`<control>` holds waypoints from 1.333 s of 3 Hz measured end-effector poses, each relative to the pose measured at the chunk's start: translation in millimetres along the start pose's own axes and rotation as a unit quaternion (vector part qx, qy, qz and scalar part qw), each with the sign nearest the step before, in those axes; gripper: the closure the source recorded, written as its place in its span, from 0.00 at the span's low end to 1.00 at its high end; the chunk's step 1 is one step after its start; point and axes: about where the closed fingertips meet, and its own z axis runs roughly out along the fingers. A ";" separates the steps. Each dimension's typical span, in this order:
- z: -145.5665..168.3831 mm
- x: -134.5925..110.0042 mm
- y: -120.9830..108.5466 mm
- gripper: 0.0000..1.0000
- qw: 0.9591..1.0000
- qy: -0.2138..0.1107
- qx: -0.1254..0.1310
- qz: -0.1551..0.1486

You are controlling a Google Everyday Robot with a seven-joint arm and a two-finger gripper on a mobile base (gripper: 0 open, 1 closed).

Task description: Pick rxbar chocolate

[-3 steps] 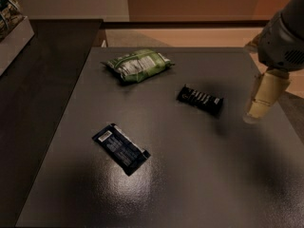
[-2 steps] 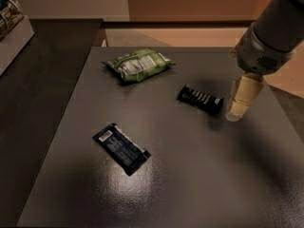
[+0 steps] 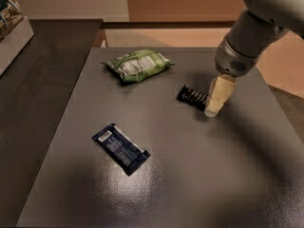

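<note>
One rxbar chocolate (image 3: pixel 191 96) is lying flat on the worktop (image 3: pixel 199 189), right of centre and toward the far half, with its white lettering facing up. Its right end is sitting just beside the tip of the hand (image 3: pixel 212 109); whether they are touching, you cannot tell. The hand is pointing down at the worktop from the grey arm (image 3: pixel 247 46), which is reaching in from the upper right. Whether the hand is spread or pressed together, you cannot tell.

You are looking at three packets:
- one black bar
- one green chip bag (image 3: pixel 138 64), lying left of it near the far edge
- one dark-blue wrapper (image 3: pixel 120 147), lying well apart at the left front

None are touching. Open worktop is stretching across the near half and the right front. The right edge is running near the hand. On the left a second dark counter (image 3: pixel 38 94) is adjoining, carrying one white bin (image 3: pixel 14 41).
</note>
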 end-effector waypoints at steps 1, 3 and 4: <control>12.6 -5.8 2.8 0.00 1.000 -0.006 -0.015 0.009; 22.4 -11.3 33.3 0.00 0.999 -0.016 -0.036 0.019; 25.0 -9.6 31.5 0.00 0.999 -0.015 -0.036 0.023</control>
